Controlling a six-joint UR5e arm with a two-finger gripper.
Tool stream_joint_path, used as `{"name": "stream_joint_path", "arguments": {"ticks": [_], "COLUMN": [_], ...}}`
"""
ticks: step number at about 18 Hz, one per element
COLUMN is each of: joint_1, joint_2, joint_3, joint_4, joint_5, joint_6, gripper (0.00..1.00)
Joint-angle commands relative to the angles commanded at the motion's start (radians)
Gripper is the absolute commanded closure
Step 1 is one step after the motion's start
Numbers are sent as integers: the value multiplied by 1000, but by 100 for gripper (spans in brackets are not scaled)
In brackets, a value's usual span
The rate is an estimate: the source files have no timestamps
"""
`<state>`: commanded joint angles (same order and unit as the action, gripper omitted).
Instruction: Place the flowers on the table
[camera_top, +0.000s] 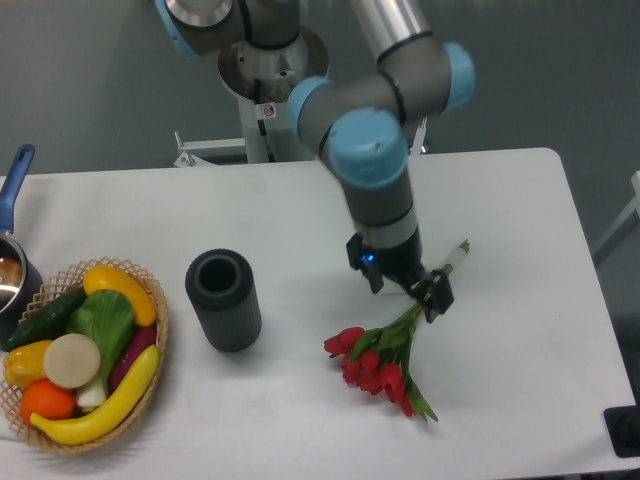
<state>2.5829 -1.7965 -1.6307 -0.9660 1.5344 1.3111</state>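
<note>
The flowers (376, 364), red tulips with green leaves, lie flat on the white table (520, 200) right of centre. Their pale stems run up and right toward the far side. My gripper (408, 290) hangs just above the stems, lifted off them. Its two black fingers are spread apart and nothing is held between them.
A black cylindrical vase (224, 298) stands upright left of the flowers. A wicker basket (161, 312) of vegetables sits at the front left, with a blue-handled pot (14, 190) behind it. The arm's base column (272, 90) stands at the table's far edge.
</note>
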Motion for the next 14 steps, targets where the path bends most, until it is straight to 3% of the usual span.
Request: {"name": "stream_joint_path", "arguments": {"ticks": [3, 8, 11, 14], "joint_1": [94, 264, 335, 350], "joint_2": [69, 149, 184, 190], "joint_3": [12, 11, 6, 18], "joint_4": [-140, -339, -378, -411], "joint_5": [-77, -91, -86, -73], "joint_6": [156, 442, 568, 593], "gripper": [0, 0, 0, 0]}}
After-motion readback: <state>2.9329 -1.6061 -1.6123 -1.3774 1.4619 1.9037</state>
